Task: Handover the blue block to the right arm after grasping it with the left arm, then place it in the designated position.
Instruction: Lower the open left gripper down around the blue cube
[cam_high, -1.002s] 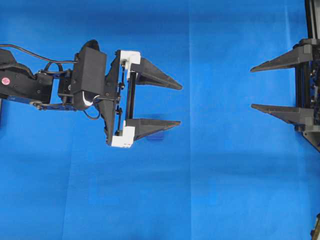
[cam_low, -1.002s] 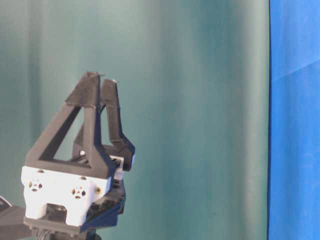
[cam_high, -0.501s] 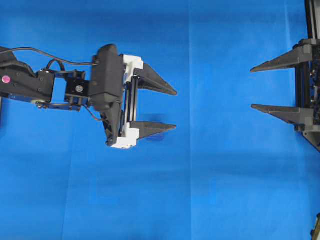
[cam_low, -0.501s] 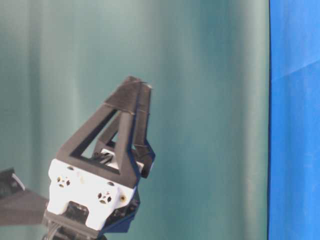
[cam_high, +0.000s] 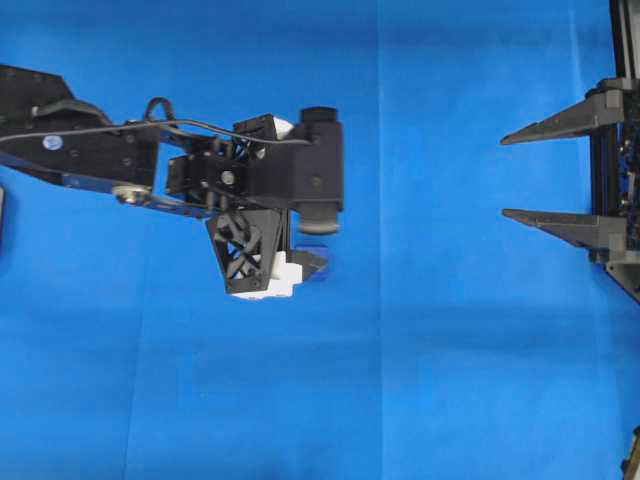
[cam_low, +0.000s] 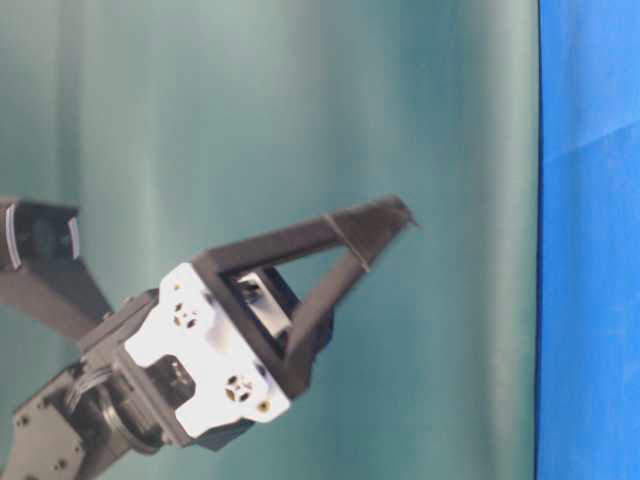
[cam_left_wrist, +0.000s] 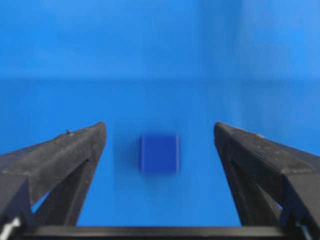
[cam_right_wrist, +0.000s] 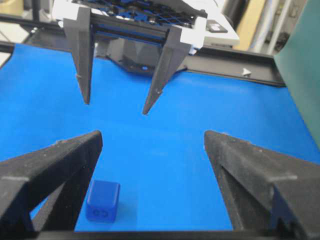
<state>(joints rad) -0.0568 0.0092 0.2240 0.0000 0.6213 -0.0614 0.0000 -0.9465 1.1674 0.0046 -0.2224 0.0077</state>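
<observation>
The blue block lies on the blue cloth, centred in the gap between the fingers of my left gripper, which is open and touches nothing. In the overhead view the left gripper tips downward and hides most of the block. The right wrist view shows the block low on the left, with the left gripper hanging above the cloth beyond it. My right gripper is open and empty at the right edge, also seen as the right gripper. No mark for the designated position shows in any view.
Blue cloth covers the table. A green backdrop fills the table-level view behind the left gripper. A black frame runs along the overhead view's right edge. A dark rail borders the cloth's far side.
The left arm has reached further right and pitched its gripper from level to pointing down over the block. Its jaws stay wide. The right arm has not moved.
</observation>
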